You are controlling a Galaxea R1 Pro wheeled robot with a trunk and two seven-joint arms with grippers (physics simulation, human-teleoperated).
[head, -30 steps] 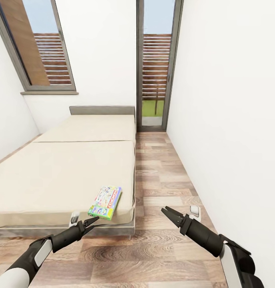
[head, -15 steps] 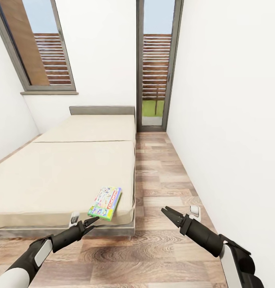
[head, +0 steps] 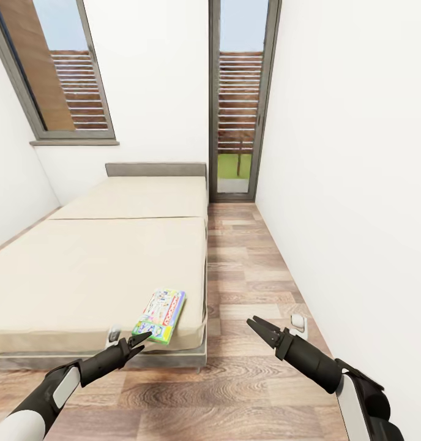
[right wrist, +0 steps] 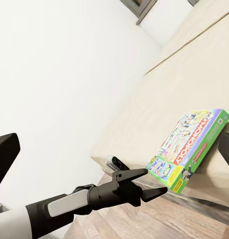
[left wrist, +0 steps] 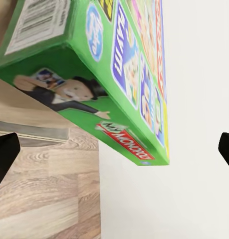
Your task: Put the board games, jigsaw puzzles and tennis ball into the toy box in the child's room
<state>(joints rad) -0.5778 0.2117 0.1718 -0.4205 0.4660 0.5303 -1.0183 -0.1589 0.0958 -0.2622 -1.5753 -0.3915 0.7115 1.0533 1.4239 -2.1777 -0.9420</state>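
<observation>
The bed (head: 100,263) is the landmark here: a low cream mattress in two parts with a grey headboard (head: 156,169) at its far end, under white walls and tall grey-framed windows (head: 237,98). One board game (head: 160,316) — green-edged, with a red Monopoly banner — lies flat on the mattress at the bed's near corner, close to the edge that meets the wood-plank floor (head: 253,269).

The left gripper (head: 139,340) hovers just in front of that corner, its black fingers spread apart and pointing at the box, not touching it. From the left wrist camera the game (left wrist: 104,74) sits close ahead, with the two fingertips (left wrist: 4,152) wide at either side and nothing between them.

The right gripper (head: 254,324) hangs over the floor beside the bed, well apart from the game — its jaws parted and empty.
</observation>
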